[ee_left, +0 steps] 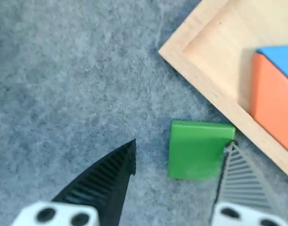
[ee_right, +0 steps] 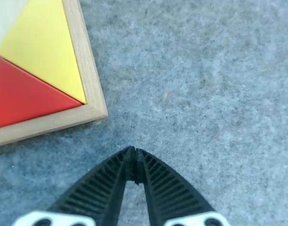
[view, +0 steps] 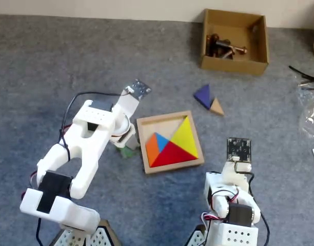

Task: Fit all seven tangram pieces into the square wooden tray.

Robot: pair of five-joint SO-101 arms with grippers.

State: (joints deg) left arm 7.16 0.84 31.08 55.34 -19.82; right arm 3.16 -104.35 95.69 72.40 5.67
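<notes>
Grey felt. Left pincer (ee_left: pixel 181 142) released, green piece (ee_left: pixel 198 150) between its jaws, tray (ee_left: pixel 200 89) just beyond: likely pickup; next, clench and lift. Right pincer (ee_right: pixel 133 162) clenched, empty.

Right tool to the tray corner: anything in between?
Nothing. Bare grey carpet lies between the right tool and the corner of the wooden tray, as the right wrist view shows.

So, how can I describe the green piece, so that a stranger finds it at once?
Find the square wooden tray on the grey carpet. Just outside its rim, within the open left pincer, lies the green piece. No other piece is green.
</notes>
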